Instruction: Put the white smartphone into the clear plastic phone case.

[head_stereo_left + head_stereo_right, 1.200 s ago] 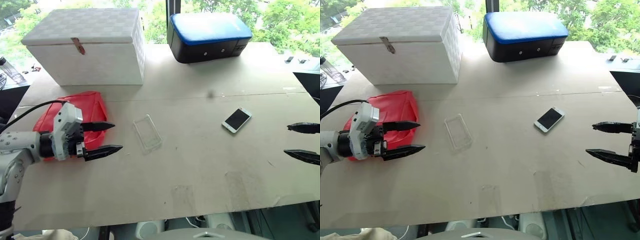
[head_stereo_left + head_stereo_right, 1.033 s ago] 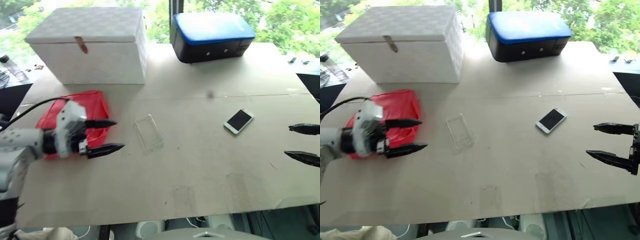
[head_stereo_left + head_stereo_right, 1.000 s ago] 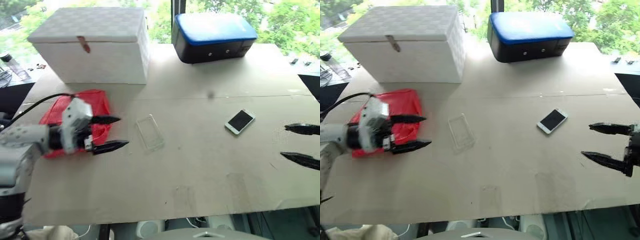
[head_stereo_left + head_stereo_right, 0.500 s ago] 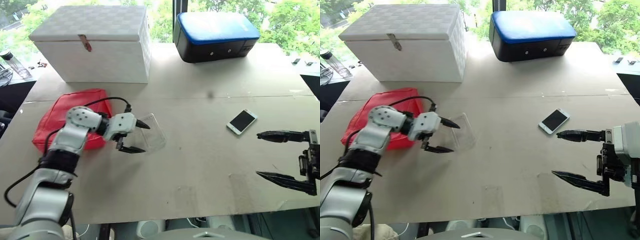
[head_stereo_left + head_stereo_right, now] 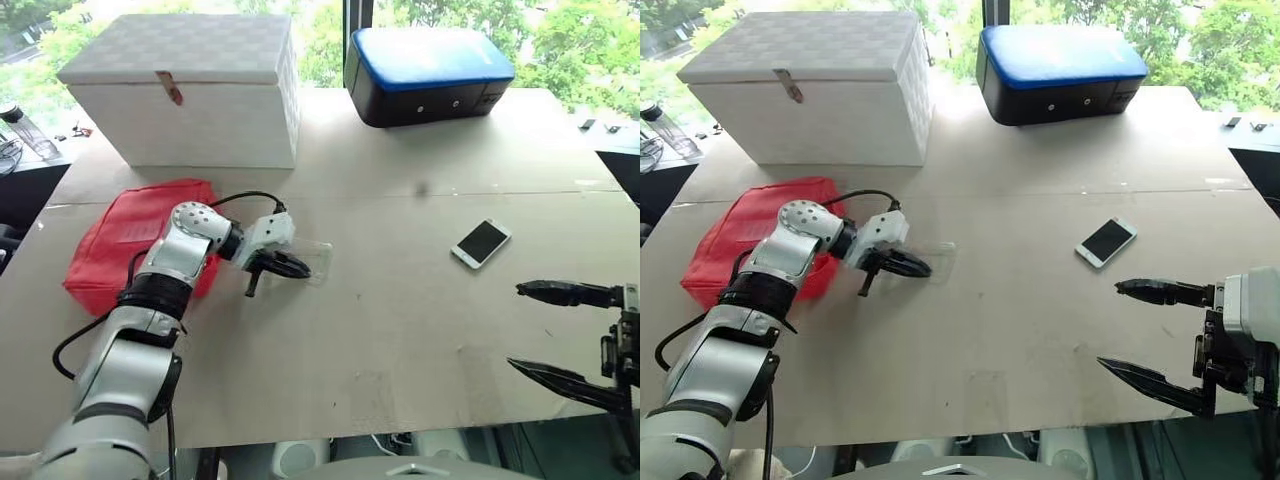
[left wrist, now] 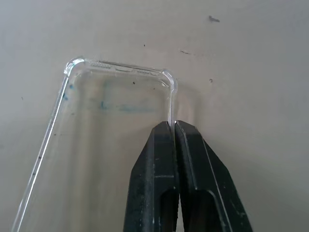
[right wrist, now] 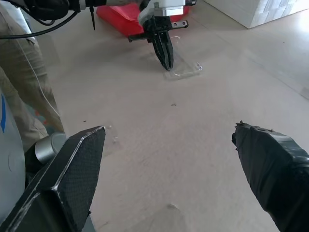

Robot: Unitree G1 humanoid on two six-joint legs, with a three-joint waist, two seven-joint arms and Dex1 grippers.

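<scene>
Left gripper (image 6: 173, 126) pinching clear case (image 6: 96, 140) rim

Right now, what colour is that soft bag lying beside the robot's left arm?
Red. The soft bag lies flat on the table, in front of the white box; the left eye view shows it best.

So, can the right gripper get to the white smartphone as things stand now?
Probably yes. The right gripper is open, and the white smartphone lies flat on bare table just ahead of it, with nothing between. The left gripper is far off, shut on the clear plastic phone case.
</scene>
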